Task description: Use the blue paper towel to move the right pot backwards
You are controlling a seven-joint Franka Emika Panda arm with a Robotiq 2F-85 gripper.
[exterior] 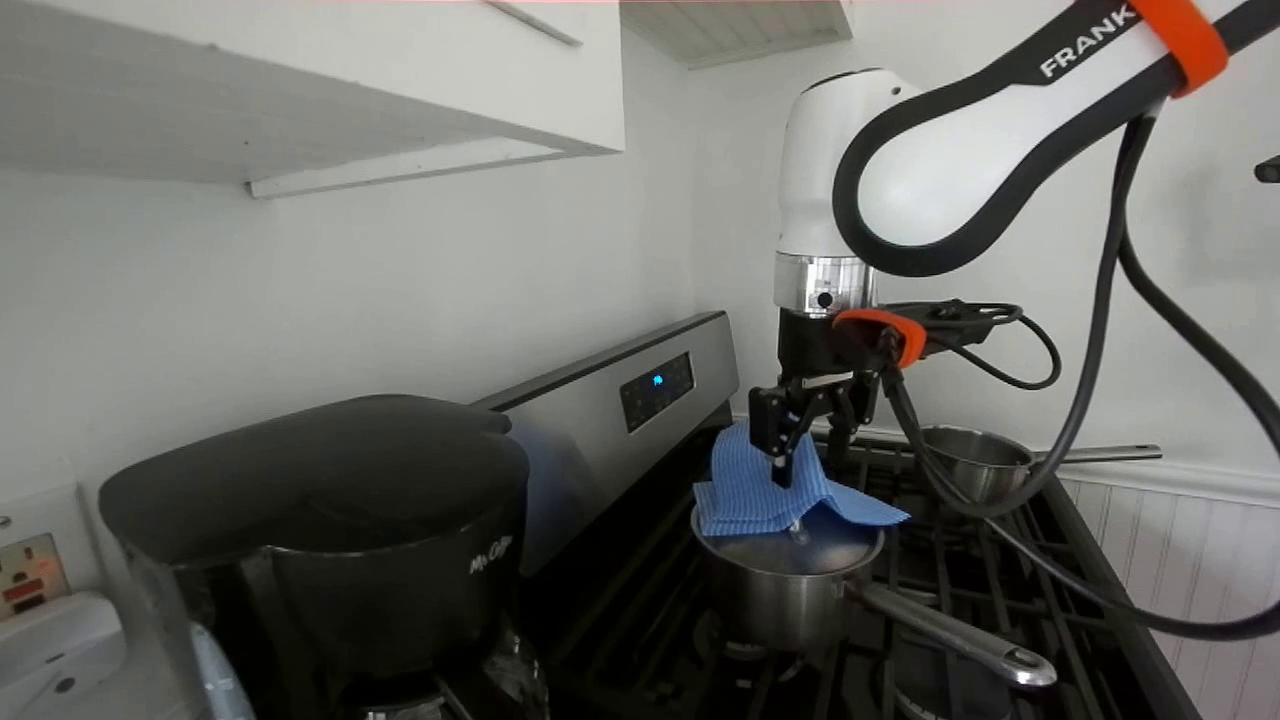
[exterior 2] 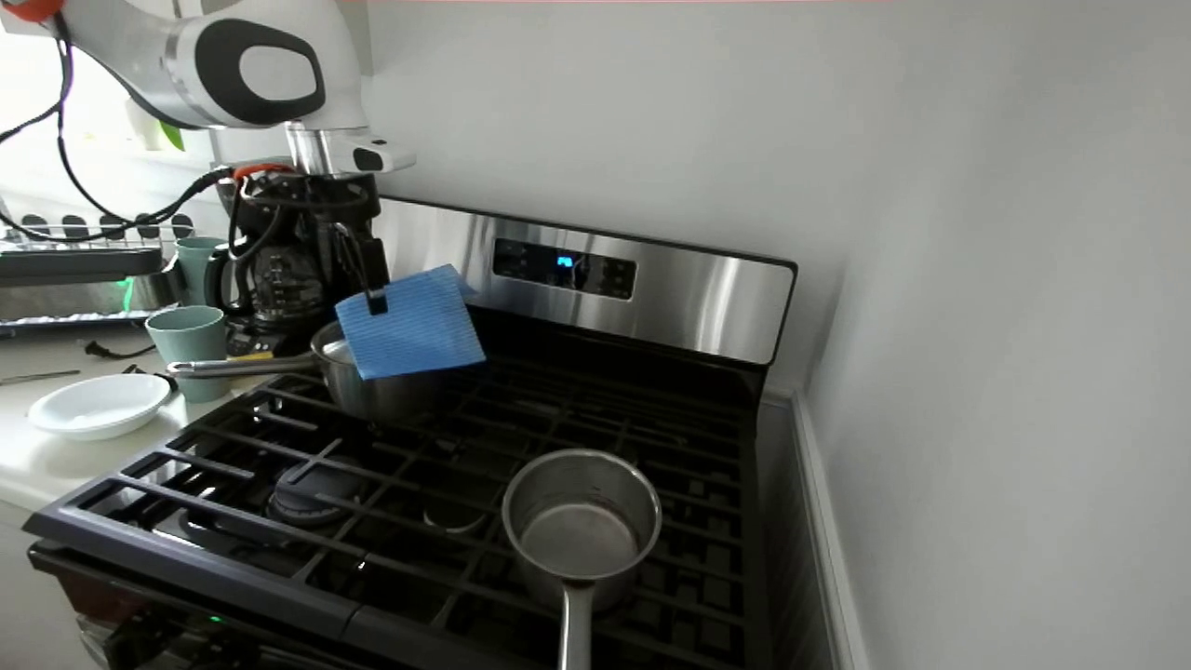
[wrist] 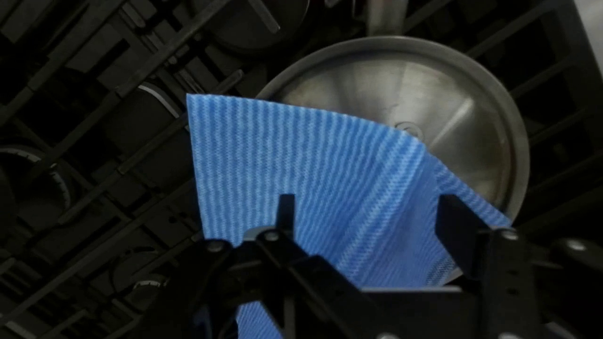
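The blue striped paper towel (exterior: 765, 485) drapes over the lid of a lidded steel pot (exterior: 785, 605) near the stove's back panel. The towel also shows in the exterior view (exterior 2: 409, 326) and the wrist view (wrist: 301, 160), covering part of the lid (wrist: 424, 84). An uncovered, empty steel pot (exterior 2: 582, 540) sits at the right of the stove in that view; it also shows in an exterior view (exterior: 985, 475). My gripper (exterior: 812, 455) is over the lidded pot. In the wrist view its fingers (wrist: 367, 207) are wide apart, with towel visible beneath and between them.
A black coffee maker (exterior: 320, 500) stands beside the stove. The back panel (exterior 2: 689, 307) rises behind the grates. The lidded pot's handle (exterior: 960, 630) sticks out over the stove. Green cups (exterior 2: 191, 340) and a white bowl (exterior 2: 100, 407) stand on the counter.
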